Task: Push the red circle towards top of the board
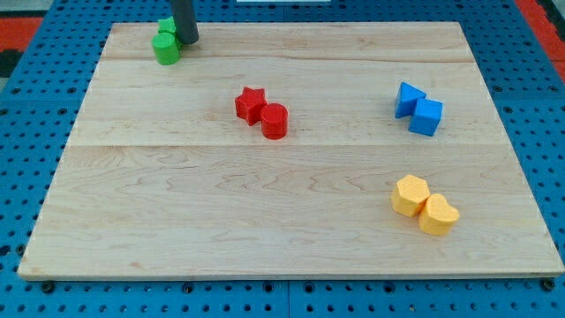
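Observation:
The red circle lies near the middle of the wooden board, touching a red star on its upper left. My tip is at the view's top left, far from the red circle. It stands right against two green blocks, on their right side. The rod comes down from the view's top edge.
Two blue blocks sit touching at the view's right. Two yellow blocks sit touching at the lower right. The board lies on a blue perforated table.

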